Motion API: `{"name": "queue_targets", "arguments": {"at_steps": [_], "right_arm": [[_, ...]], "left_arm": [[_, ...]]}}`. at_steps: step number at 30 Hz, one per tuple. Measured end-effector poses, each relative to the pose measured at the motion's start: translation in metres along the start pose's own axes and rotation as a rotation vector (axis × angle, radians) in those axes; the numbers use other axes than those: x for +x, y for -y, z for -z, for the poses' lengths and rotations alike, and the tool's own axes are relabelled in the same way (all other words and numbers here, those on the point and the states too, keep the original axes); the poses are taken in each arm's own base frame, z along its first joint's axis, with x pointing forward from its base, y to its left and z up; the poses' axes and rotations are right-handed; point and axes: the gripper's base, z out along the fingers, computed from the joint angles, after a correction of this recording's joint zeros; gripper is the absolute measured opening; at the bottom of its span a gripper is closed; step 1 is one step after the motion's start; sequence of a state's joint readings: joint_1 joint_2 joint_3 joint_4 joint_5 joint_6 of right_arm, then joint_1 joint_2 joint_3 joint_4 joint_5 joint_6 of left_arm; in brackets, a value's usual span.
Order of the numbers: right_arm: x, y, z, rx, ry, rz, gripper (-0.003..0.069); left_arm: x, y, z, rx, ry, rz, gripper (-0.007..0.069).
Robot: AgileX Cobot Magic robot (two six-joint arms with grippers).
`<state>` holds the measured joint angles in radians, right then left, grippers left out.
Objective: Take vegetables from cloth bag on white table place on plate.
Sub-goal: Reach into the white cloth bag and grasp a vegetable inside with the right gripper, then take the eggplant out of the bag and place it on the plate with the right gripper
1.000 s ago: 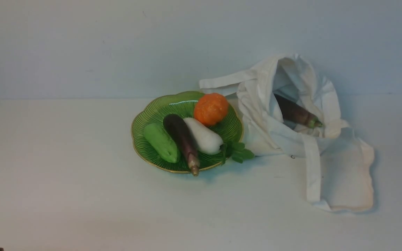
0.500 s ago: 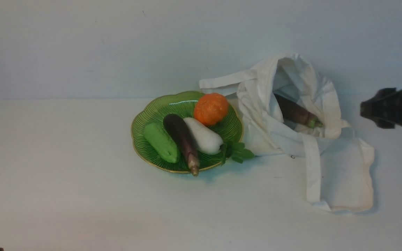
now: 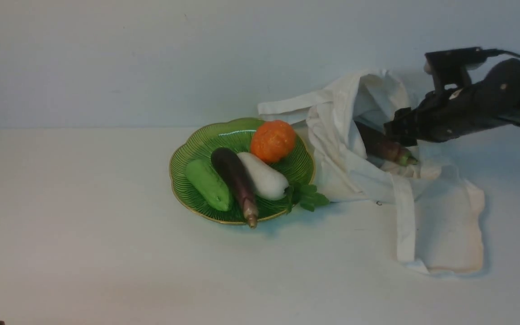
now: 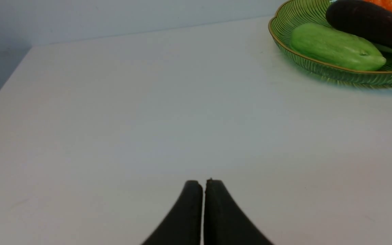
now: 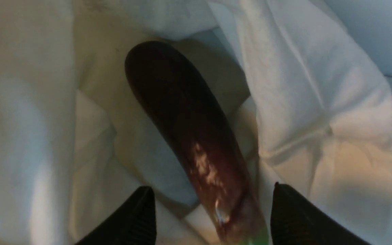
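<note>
The left gripper (image 4: 202, 183) is nearest, well to the left of the plate and closer to the robot. It sits low over the white table (image 3: 84, 225) with its two fingers pressed together, holding nothing.

The plate (image 3: 224, 133) is a green ribbed dish with a gold rim, and it is already crowded. A green gourd (image 3: 208, 184), a slim purple eggplant (image 3: 235, 178), a white radish (image 3: 263, 180) and an orange (image 3: 272, 141) cover most of it. The radish's leaves hang over the rim.

Just right of the plate the cloth bag (image 3: 445, 225) lies slumped with its mouth open. Inside that mouth, right of the plate and slightly beyond it, the thick dark eggplant (image 5: 189, 136) lies on folds of cloth. The right gripper (image 5: 212, 187) hovers at the eggplant's green stem end. Its fingers are spread either side of it and not closed on it.

Several things could go wrong from here:
- **Cloth caught:** closing here could pinch loose cloth along with the eggplant, and the bag would then drag toward the plate and nudge it.
- **Slipping grip:** a grip so near the glossy, tapering end may slip, or let the long body swing.
- **Crowded plate:** with little bare dish left, the eggplant may roll off or push the orange out.
</note>
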<state>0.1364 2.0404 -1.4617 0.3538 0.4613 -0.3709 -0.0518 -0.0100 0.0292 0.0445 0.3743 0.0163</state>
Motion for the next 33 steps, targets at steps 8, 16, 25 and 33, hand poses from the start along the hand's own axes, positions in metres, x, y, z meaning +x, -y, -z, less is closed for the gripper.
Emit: {"name": "queue_targets", "arguments": {"at_steps": [8,16,25,33], "right_arm": [[0.002,0.003,-0.044,-0.020,-0.071,0.029,0.0419],[0.005,0.002,-0.047,-0.025,-0.107,0.059,0.0402],[0.008,0.005,-0.040,0.021,-0.197,0.136,0.0279],[-0.022,0.006,0.036,0.110,-0.212,0.150,0.0279]], "left_arm": [[0.000,0.000,0.000,0.000,0.000,0.000,-0.0005],[0.000,0.000,0.000,0.000,0.000,0.000,-0.0005],[0.000,0.000,0.000,0.000,0.000,0.000,-0.0005],[0.000,0.000,0.000,0.000,0.000,0.000,-0.0005]]}}
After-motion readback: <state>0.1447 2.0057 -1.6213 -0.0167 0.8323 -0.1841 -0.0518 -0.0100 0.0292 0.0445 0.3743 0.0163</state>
